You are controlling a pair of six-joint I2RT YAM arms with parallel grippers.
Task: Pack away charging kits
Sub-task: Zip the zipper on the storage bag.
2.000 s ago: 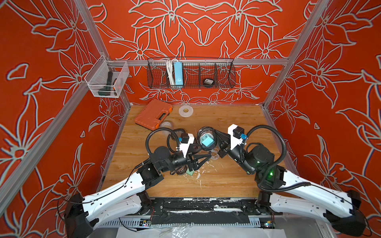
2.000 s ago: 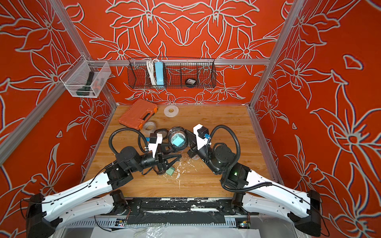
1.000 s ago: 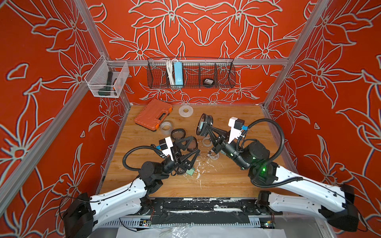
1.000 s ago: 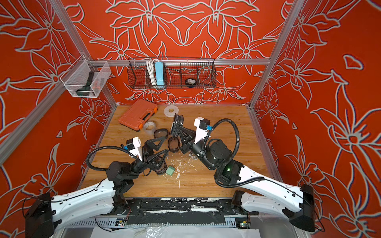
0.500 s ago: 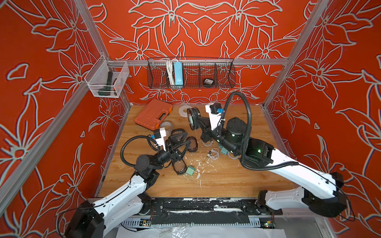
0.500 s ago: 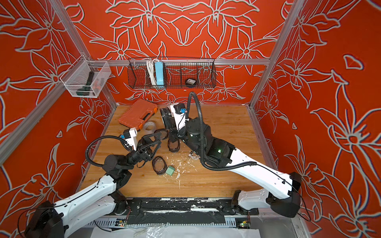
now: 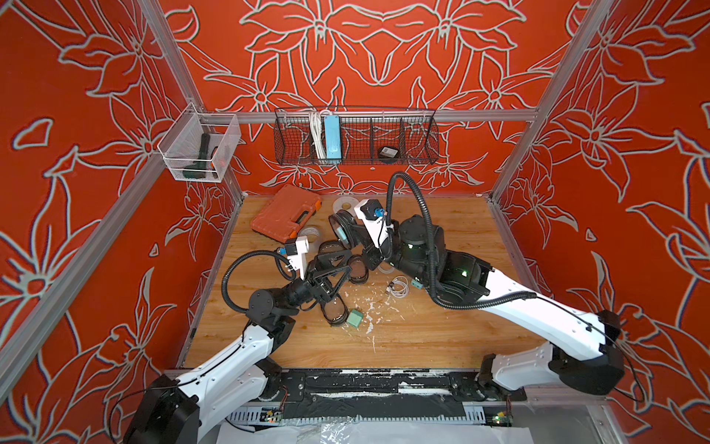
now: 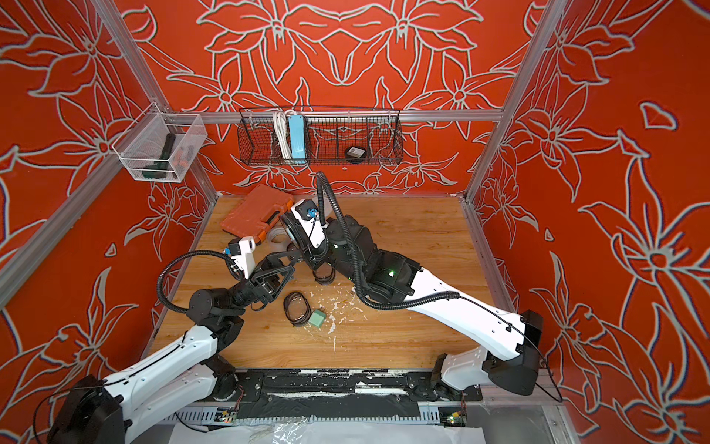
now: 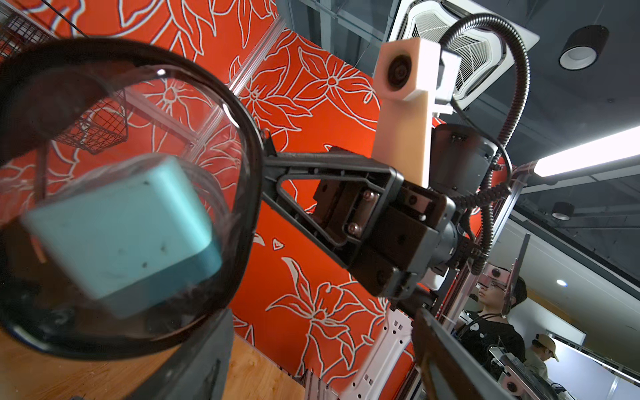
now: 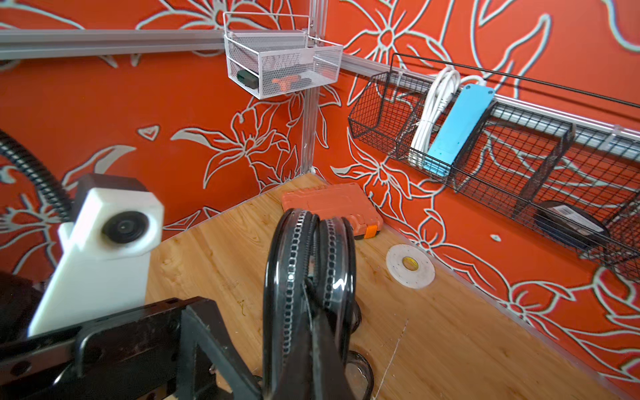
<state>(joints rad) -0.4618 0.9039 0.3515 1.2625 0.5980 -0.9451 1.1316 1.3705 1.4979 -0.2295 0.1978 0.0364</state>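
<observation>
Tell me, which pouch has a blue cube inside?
The pouch held up by the right pincer; the other pouches lie on the table.

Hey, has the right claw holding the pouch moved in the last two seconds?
Yes. The right claw, shut on the pouch, has moved toward the back wall and now sits close to the orange case, which stayed put.

White arm shells (image 7: 238, 357), black joints (image 7: 265, 303), corrugated black cables (image 9: 522, 86).
</observation>
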